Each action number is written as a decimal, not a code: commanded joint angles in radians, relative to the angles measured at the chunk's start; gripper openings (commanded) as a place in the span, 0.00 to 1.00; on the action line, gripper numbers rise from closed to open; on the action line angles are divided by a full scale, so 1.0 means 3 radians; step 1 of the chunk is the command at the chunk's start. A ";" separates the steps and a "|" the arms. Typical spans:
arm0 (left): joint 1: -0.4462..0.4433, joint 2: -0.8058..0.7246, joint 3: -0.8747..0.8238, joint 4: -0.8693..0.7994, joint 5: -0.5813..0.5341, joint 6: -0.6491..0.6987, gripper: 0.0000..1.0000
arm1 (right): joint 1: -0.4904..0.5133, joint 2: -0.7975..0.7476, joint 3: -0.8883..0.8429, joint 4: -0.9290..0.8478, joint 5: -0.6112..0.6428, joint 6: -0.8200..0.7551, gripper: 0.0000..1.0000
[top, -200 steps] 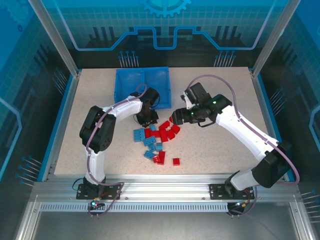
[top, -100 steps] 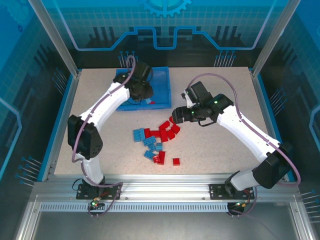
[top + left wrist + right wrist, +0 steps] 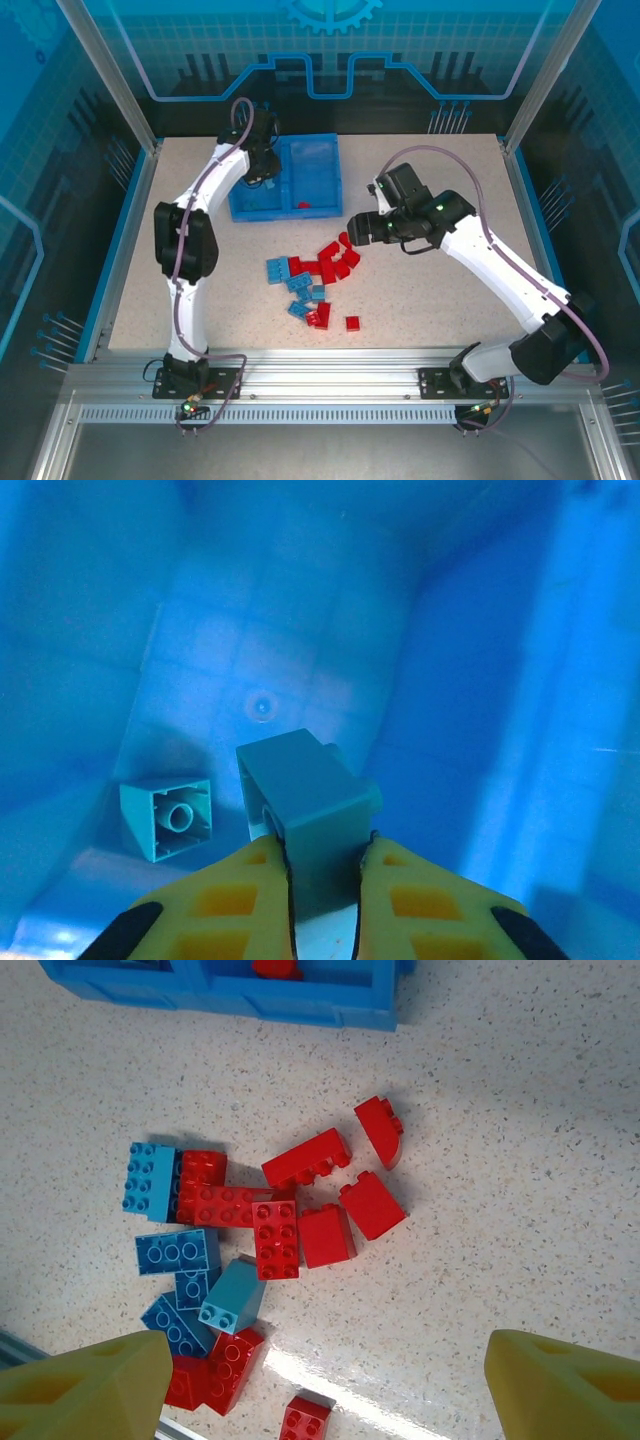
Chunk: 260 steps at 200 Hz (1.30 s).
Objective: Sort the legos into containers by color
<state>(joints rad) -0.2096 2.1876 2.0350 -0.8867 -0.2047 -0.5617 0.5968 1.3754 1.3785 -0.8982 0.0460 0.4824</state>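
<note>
Left arm has swung off the pile [image 3: 318, 275] mid-tabletop and gone up to the bin [image 3: 285, 213] at the far edge, left of centre. The left gripper [image 3: 262, 152] now hangs inside the left compartment [image 3: 300, 630]. That is a carry leg nearly finished, with the drop still to do. Left gripper [image 3: 325, 858] is pinching a blue brick [image 3: 305, 790] by its lower end, fingers [image 3: 250, 900] tight on both sides. The brick looks clear of the bin floor, though wrist-view depth is poor, so it may be touching. A loose blue brick [image 3: 168, 818] already lies on the floor just beside it, so this is the blue side. A red brick [image 3: 303, 205] lies in the right compartment by the near wall. Right gripper [image 3: 355, 228] has barely shifted. It hovers above the pile's far-right edge, jaws spread wide, holding and touching nothing. Most bricks are still unsorted on the tabletop [image 3: 430, 300].
</note>
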 commanded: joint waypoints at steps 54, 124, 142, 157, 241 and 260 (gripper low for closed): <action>0.0177 0.0171 0.0049 -0.0051 0.0196 -0.0012 0.31 | -0.0013 -0.0253 -0.0154 -0.0043 0.0097 0.0090 0.85; 0.0166 -0.0419 -0.0194 0.0117 0.0394 -0.0023 0.38 | -0.0029 -0.0140 -0.0186 0.0027 0.0016 0.0084 0.85; 0.0126 -0.0763 -0.0428 0.0252 0.0511 -0.0030 0.38 | -0.0031 -0.0082 -0.0254 0.0072 -0.0041 0.0094 0.85; 0.0070 -0.1089 -0.0664 0.0377 0.0649 0.0005 0.37 | -0.0041 0.0014 -0.0284 0.0118 -0.0101 0.0111 0.85; -0.0716 -0.2815 -0.2467 0.1084 0.1424 0.1227 0.51 | -0.0158 0.1107 -0.0102 0.0598 0.0035 -0.0472 0.74; -0.0738 -0.3104 -0.2863 0.1272 0.1488 0.1286 0.55 | -0.0159 0.1365 0.0001 0.0680 0.0015 -0.0659 0.71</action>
<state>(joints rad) -0.4313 1.3376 1.2873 -0.5911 0.1699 -0.2764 0.5587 1.7107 1.3228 -0.7452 0.0502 0.3859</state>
